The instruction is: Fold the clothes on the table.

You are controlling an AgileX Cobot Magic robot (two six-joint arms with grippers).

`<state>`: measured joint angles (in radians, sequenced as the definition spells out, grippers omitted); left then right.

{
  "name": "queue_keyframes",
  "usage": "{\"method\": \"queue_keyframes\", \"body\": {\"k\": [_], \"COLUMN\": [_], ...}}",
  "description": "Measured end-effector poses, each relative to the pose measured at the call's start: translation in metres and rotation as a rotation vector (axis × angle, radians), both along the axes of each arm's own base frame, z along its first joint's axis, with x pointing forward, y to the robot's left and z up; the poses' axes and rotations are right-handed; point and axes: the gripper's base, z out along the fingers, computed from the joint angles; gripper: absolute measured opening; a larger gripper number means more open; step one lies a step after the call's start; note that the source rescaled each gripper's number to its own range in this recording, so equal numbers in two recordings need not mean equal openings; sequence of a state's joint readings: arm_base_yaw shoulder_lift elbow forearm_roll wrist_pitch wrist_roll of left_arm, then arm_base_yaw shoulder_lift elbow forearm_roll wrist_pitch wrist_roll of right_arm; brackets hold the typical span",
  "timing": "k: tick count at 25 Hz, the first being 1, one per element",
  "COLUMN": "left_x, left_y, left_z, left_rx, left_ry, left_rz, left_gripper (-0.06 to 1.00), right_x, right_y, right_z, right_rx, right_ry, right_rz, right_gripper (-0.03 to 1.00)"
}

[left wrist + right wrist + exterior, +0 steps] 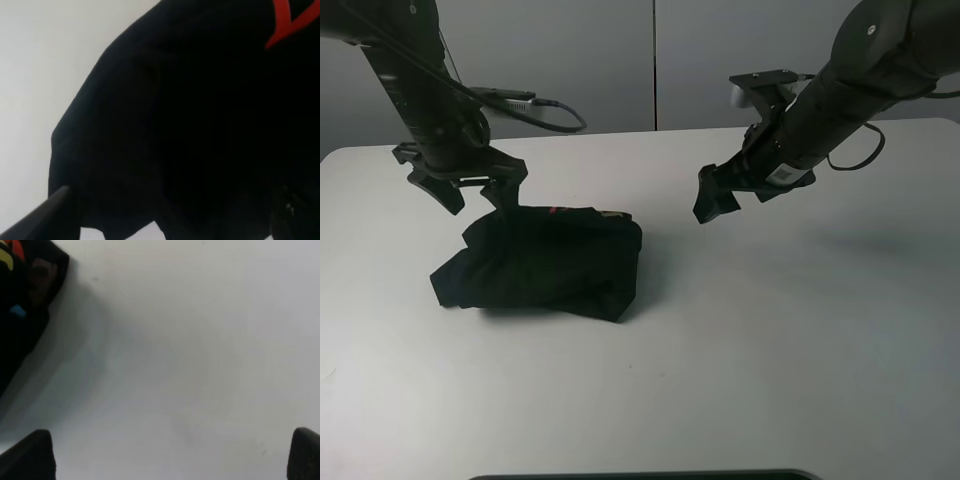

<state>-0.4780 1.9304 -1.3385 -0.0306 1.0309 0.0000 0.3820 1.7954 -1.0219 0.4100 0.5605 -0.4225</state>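
Note:
The black T-shirt [545, 260] lies in a bunched, folded heap on the left half of the white table [780, 340], with a little red print showing along its far edge. My left gripper [478, 198] is open right over the shirt's far left corner, neither finger touching the cloth. In the left wrist view the shirt [190, 130] fills the picture between the spread fingertips [45, 215]. My right gripper [717, 208] is open and empty, held above the table to the right of the shirt. The right wrist view shows the shirt's edge [25, 300] and bare table [190, 365].
A grey cable [550, 112] loops behind the left arm near the table's far edge. A grey panelled wall stands behind the table. A dark object [640, 475] shows at the table's near edge.

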Motion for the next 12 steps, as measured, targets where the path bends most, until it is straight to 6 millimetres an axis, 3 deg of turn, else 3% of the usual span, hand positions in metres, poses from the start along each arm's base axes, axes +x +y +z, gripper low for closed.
{"method": "queue_keyframes", "body": {"k": [12], "left_x": [-0.011], "left_y": [0.01], "left_z": [-0.057], "left_rx": [0.059], "left_ry": [0.024], "left_rz": [0.017], "left_gripper": [0.99], "right_x": [-0.001], "right_y": [0.0], "right_z": [-0.001], "right_rx": [-0.006], "right_ry": [0.015], "right_rz": [0.006], "right_gripper": [1.0]}}
